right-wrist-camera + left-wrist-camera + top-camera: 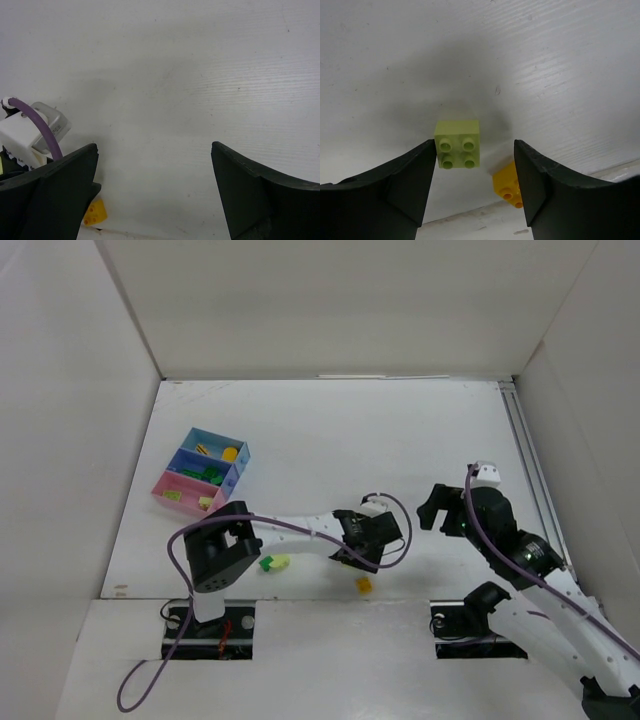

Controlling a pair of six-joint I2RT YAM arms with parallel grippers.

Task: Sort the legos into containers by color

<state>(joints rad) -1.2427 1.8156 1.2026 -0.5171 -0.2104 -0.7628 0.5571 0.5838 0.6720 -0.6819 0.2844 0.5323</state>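
Legos [268, 563]: a green one and a light green one touching, loose on the table [330, 440], lower centre of the top view.
Pale brick [457, 144]: mid-frame in the left wrist view, studs toward the camera, tight beside the finger [400, 190] at frame left.
Yellow brick [506, 186]: just lower right of it, partly behind the other finger, near the table edge.
Trays [188, 502]: upper left of the top view; light blue, darker blue and pink in a row, each holding small pieces.
Left gripper [474, 145]: jaws apart, straddling the pale brick, not clamped.
Right gripper [437, 512]: right of centre, jaws spread wide over white table.
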